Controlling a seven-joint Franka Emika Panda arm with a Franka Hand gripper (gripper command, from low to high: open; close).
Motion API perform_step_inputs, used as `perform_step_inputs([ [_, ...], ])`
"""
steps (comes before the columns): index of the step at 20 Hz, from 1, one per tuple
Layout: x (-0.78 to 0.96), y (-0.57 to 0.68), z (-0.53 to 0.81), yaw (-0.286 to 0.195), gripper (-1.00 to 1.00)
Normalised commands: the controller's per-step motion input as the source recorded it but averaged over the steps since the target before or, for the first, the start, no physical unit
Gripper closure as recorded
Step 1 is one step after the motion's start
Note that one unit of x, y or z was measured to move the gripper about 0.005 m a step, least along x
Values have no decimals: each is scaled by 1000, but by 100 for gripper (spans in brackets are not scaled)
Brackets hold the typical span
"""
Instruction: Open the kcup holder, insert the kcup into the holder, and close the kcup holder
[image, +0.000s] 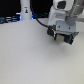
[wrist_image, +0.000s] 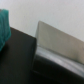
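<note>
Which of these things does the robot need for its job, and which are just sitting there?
For the job:
- the gripper
- the dark surface in the wrist view, probably the kcup holder
- no kcup clearly shows

Just lying about:
- the white post with a blue glow at the back

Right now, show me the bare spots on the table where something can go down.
The table looks bare from the near edge up to the hand, and across the exterior view's left. It is crowded along the back, around the white upright object, and in the wrist view, between the teal finger pad and the grey block.
</note>
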Motion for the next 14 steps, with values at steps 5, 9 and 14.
perform_step_inputs([
  [5, -576, 661, 67, 41, -100],
  [9, -751, 653, 51, 19, -100],
  [14, -850, 596, 6, 16, -100],
])
